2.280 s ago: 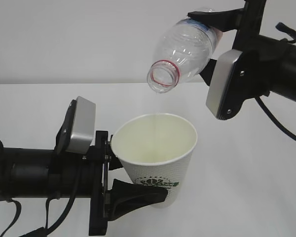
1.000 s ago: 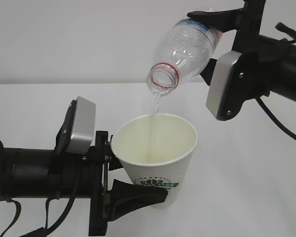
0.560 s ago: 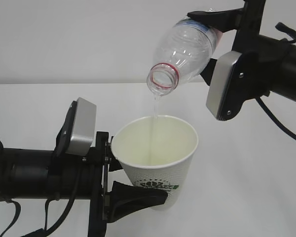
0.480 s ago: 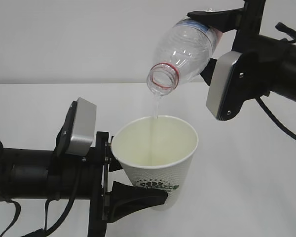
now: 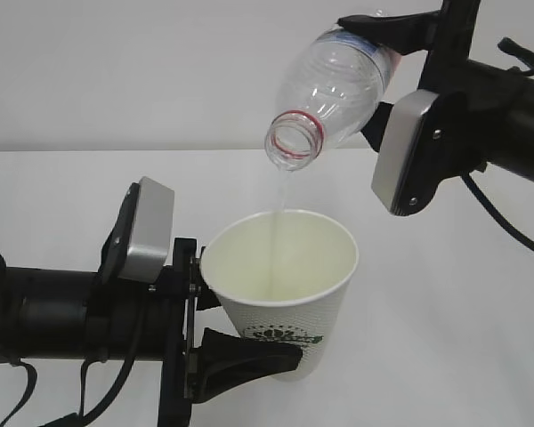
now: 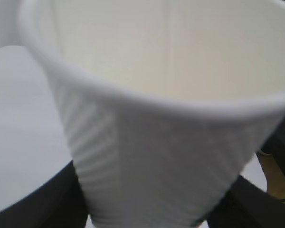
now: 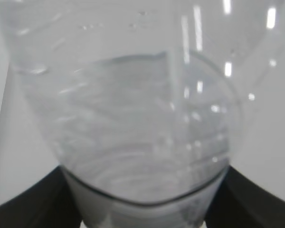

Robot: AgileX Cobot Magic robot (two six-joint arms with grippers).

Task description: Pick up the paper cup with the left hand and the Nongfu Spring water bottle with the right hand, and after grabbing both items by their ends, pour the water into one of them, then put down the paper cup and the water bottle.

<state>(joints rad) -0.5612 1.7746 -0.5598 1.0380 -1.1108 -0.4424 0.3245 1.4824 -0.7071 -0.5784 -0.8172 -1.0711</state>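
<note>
Here, you see the white desk (image 5: 445, 294) filling the lower half of the exterior view. The right gripper (image 5: 387, 67), at the upper right of the frame, is closed around the base end of the Nongfu Spring water bottle (image 5: 334, 89), with one black finger over the top and the other below. The bottle's long axis slants down toward the left, so that its open, red-ringed mouth sits just above the centre of the frame. The left gripper (image 5: 240, 334), at the lower left, clasps the lower part of the paper cup (image 5: 280, 294), which it holds upright and, by your best reading, clear of the desk. The cup's rim lies directly below the bottle mouth, well apart from it. The water (image 5: 280, 200) falls as a thin stream from mouth to cup interior. Judge the coming move on this vertical alignment: tilt the bottle back upright before you shift either arm sideways, or the stream may miss the rim.
</note>
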